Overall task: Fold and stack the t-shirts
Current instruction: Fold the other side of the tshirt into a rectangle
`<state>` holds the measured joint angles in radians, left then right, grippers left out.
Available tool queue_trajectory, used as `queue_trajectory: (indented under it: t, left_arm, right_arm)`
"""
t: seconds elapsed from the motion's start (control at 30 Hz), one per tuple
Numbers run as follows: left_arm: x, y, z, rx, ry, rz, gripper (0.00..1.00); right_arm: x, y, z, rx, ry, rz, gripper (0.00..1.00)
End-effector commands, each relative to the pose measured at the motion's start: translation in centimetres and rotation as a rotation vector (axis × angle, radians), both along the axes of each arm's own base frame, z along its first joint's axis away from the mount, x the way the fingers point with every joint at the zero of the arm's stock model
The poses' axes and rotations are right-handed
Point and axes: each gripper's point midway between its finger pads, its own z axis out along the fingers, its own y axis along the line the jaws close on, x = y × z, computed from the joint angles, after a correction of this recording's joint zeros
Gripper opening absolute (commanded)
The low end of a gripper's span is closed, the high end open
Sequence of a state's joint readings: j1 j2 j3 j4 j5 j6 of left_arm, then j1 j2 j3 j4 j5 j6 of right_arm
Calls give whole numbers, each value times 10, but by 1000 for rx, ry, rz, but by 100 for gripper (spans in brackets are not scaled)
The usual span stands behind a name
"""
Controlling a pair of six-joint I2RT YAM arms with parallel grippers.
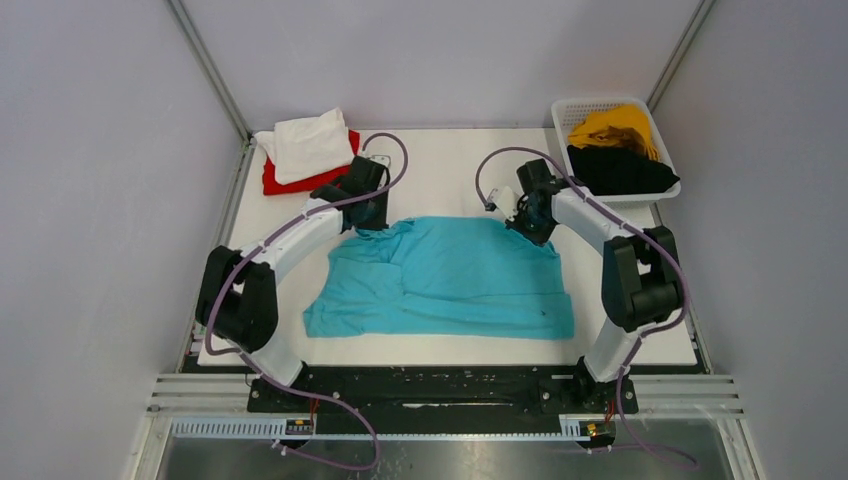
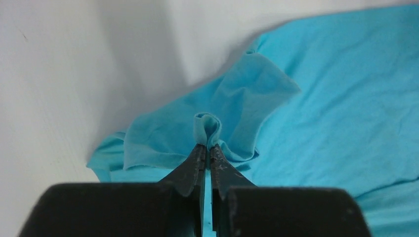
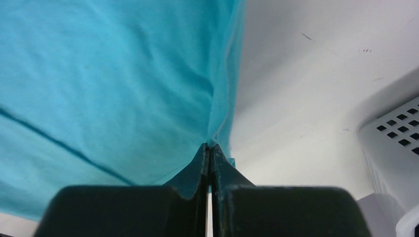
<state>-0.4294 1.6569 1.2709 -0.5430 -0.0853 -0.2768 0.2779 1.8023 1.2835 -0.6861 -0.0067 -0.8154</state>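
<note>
The turquoise t-shirt [image 1: 450,278] lies spread on the white table, partly folded. My left gripper [image 1: 368,222] is shut on a pinch of its far left corner; the left wrist view shows the gripper [image 2: 207,146] with a fold of the turquoise cloth [image 2: 206,127] between the fingertips. My right gripper [image 1: 533,228] is shut on the shirt's far right edge; the right wrist view shows the gripper [image 3: 208,146] gripping the taut cloth [image 3: 123,89]. A folded white shirt [image 1: 308,142] lies on a folded red shirt [image 1: 285,180] at the back left. The mustard yellow shirt [image 1: 612,125] and the black shirt [image 1: 620,170] sit in the basket.
The white mesh basket [image 1: 575,107] stands at the back right corner; its wall shows in the right wrist view [image 3: 393,133]. Grey walls enclose the table [image 1: 440,170] on three sides. The arm bases sit on the rail at the near edge.
</note>
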Motion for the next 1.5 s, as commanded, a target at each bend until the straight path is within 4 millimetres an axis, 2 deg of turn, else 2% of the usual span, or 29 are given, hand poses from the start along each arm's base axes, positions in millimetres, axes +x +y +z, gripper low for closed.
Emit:
queue_trajectory:
  t: [0.0, 0.13, 0.23, 0.37, 0.67, 0.9, 1.0, 1.2, 1.23, 1.27, 1.37, 1.4, 1.43, 1.47]
  left_arm:
    - [-14, 2, 18, -6, -97, 22, 0]
    - [-41, 13, 9, -23, -92, 76, 0]
    - [-60, 25, 10, -20, -119, 135, 0]
    - [-82, 37, 9, -61, -127, 211, 0]
    - [-113, 59, 36, -136, -197, 312, 0]
    - [-134, 65, 40, -199, -203, 360, 0]
    - [-146, 70, 29, -183, -178, 387, 0]
    - [-176, 83, -16, -141, -69, 466, 2]
    - [-179, 85, -23, -141, -58, 479, 8]
    - [-182, 87, -28, -140, -48, 493, 10]
    - [-191, 92, -38, -132, -19, 521, 13]
    - [-194, 92, -37, -135, -14, 520, 19]
    - [-196, 91, -36, -141, -12, 519, 28]
    - [-198, 88, -32, -159, -15, 505, 38]
  right_arm:
    - [-9, 8, 18, -1, -109, -44, 0]
    - [-31, 7, 16, -18, -115, -61, 0]
    - [-46, -5, 11, -76, -111, -90, 0]
    - [-58, -19, 15, -126, -126, -125, 0]
    - [-65, -40, 48, -195, -224, -210, 0]
    - [-80, -40, 44, -204, -207, -229, 0]
    - [-85, -43, 42, -218, -205, -241, 2]
    - [-98, -45, 23, -223, -166, -282, 6]
    - [-103, -47, 18, -231, -154, -299, 11]
    - [-107, -49, 14, -238, -143, -311, 19]
    - [-111, -55, 9, -266, -156, -380, 35]
    - [-112, -55, 10, -262, -157, -396, 47]
    - [-113, -55, 12, -253, -165, -420, 87]
    - [-114, -56, 16, -252, -185, -439, 98]
